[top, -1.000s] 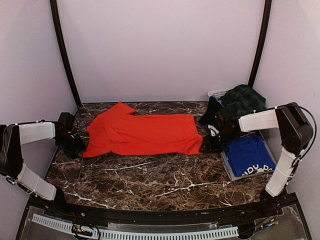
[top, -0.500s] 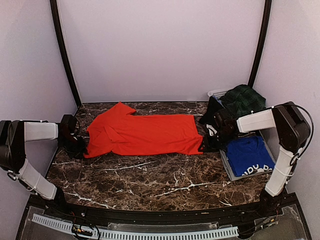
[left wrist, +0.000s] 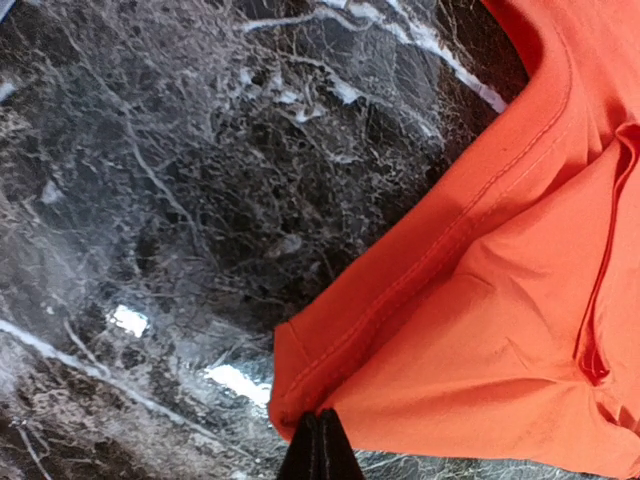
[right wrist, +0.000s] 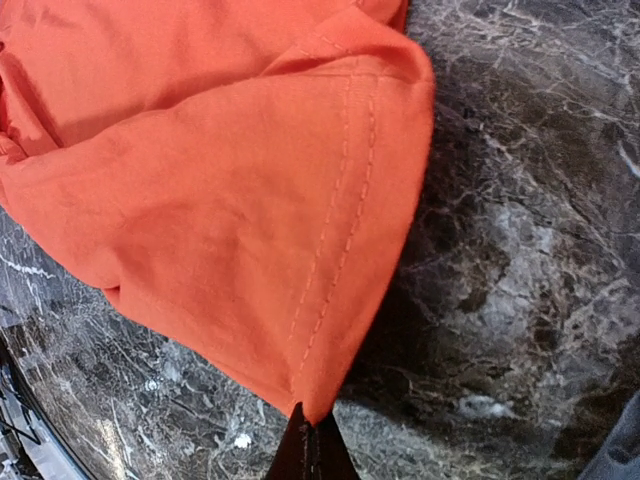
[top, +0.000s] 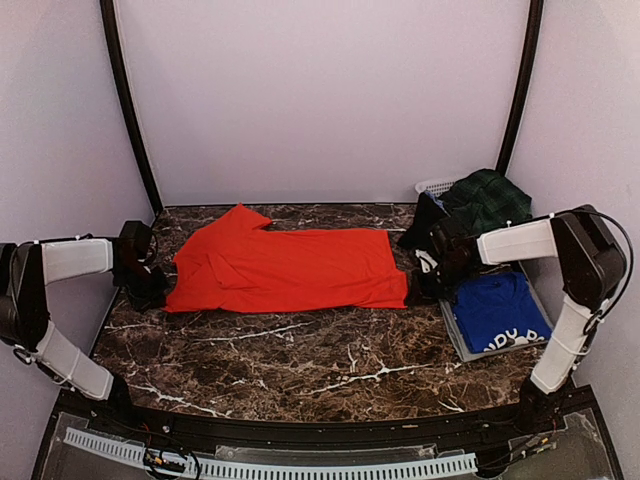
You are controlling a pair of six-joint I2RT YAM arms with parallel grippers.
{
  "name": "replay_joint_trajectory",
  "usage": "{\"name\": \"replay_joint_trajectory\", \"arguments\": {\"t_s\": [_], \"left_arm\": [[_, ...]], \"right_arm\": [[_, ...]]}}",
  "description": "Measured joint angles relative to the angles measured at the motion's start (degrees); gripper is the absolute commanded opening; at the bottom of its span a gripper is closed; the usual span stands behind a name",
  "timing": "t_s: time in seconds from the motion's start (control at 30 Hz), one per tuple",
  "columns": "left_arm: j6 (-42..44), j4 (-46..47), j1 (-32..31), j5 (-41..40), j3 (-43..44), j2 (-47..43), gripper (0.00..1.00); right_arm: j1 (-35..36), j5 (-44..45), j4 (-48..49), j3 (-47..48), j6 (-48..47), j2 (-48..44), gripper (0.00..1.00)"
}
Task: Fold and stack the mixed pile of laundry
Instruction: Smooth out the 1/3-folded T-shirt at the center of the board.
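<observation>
Between left tool (left wrist: 319, 440) and right tool (right wrist: 308, 440), red-orange T-shirt (top: 285, 268) flat; both pinching its corners.

We see both arms stretched low, forearms near level. Left gripper (left wrist: 320, 446) is pinched tight on one red-orange T-shirt (top: 290, 268) corner; right gripper (right wrist: 306, 446) grips the opposite hem corner, fingertips together.

Dark brown marble tabletop (top: 300, 350), white veins, glossy glare spots in left wrist view. White slotted basket (top: 432, 186) at far right corner, only rim showing. Flat grey tray (top: 458, 340) near right edge, in front of basket. Black poles (top: 125, 105) against pale walls. White slotted strip (top: 300, 468) along near edge.
</observation>
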Motion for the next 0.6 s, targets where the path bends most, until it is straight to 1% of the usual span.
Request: {"name": "replay_joint_trajectory", "arguments": {"t_s": [0.13, 0.33, 0.47, 0.6], "left_arm": [[1.7, -3.0, 0.0, -2.6, 1.6, -2.2, 0.0], [2.5, -7.6, 0.0, -3.3, 2.4, -3.4, 0.0], [1.8, -10.3, 0.0, -1.1, 2.1, -6.9, 0.0], [0.2, -11.6, -0.2, 1.0, -0.3, -11.3, 0.02]], "right_arm": [[0.0, 1.7, -2.7, 0.0, -0.3, -3.3, 0.0], [0.0, 3.9, -5.5, -1.4, -0.5, -6.4, 0.0], [0.0, 4.2, -7.2, -4.0, -0.2, -8.0, 0.0], [0.2, 4.0, -8.2, -5.9, 0.1, -8.0, 0.0]]}}
